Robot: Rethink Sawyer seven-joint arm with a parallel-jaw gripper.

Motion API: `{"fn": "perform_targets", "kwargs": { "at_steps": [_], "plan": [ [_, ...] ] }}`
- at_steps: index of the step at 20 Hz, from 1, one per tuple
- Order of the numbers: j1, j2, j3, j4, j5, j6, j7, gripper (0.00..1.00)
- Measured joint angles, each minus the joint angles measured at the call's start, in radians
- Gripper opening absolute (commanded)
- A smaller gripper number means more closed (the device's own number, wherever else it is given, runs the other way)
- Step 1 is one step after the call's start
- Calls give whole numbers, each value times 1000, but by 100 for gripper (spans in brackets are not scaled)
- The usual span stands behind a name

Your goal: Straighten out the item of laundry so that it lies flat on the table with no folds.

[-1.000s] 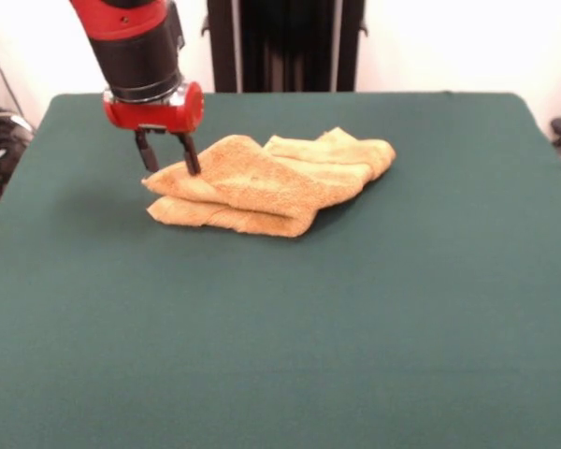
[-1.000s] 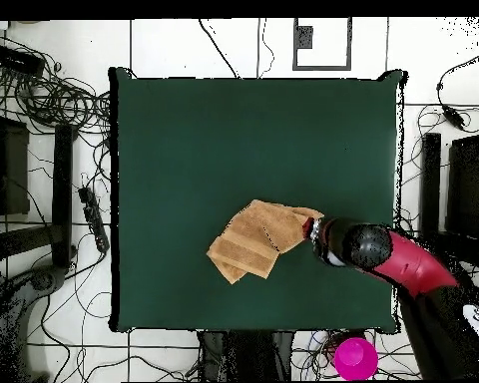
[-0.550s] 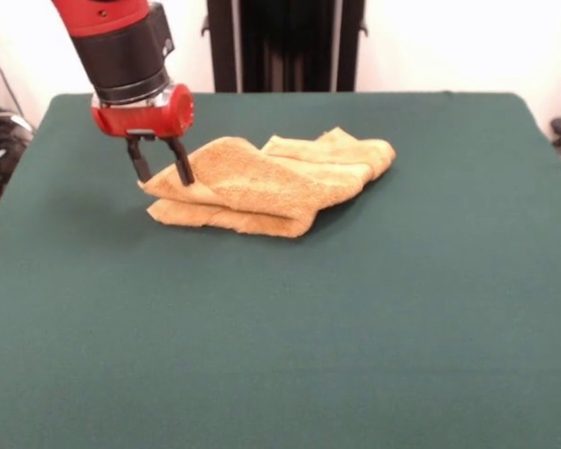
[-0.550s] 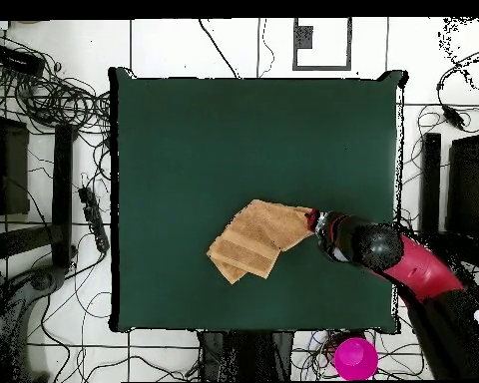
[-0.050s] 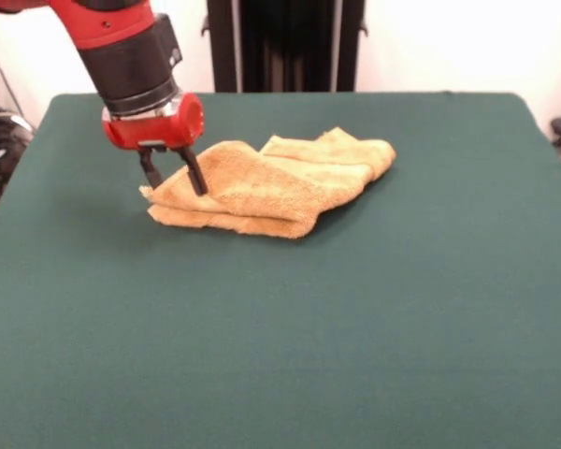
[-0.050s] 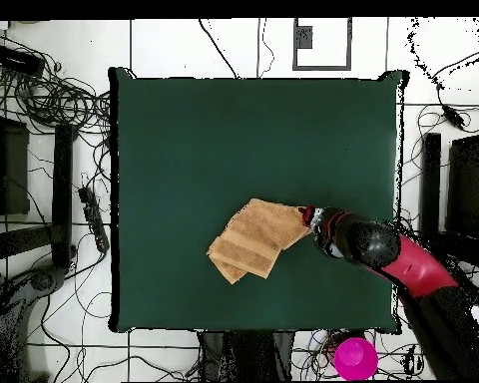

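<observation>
The towel sits folded over on itself toward the far side of the green table, a little left of centre in the front view, and it is anything but flat — an upper layer is doubled across a lower one, with a second bunched fold running off to the right end. The gripper is down at the towel's left corner, its two dark fingers spread a little, one standing on the cloth side and the other just outside the edge. The jaws straddle that corner, but they have not pinched shut on the terry. From overhead the arm reaches in from the table's right edge and its tip meets the towel's right-hand corner, which fits the front view once the half turn is allowed for. Why that corner? It looks like the free end of the top layer, the obvious handle for peeling the fold back. The placement suits the job too — there is plenty of bare green cloth on every side, so the towel has room to open out. By the look of it the task is barely begun: every fold is in place, and the next move calls for a firm hold on the top layer alone, since catching both layers would only drag the whole bundle.
</observation>
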Motion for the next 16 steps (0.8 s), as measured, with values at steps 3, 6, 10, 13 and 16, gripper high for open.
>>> {"fn": "perform_targets", "kwargs": {
  "at_steps": [3, 6, 10, 13, 16],
  "plan": [
    [-1, 15, 7, 1, 0, 0, 0, 0],
    [-4, 33, 22, 5, 0, 0, 0, 0],
    [-4, 48, 36, 6, 0, 0, 0, 0],
    [-3, 51, 36, 5, 0, 0, 0, 0],
    [3, 49, 36, 5, -6, 0, 0, 0]
  ]
}}
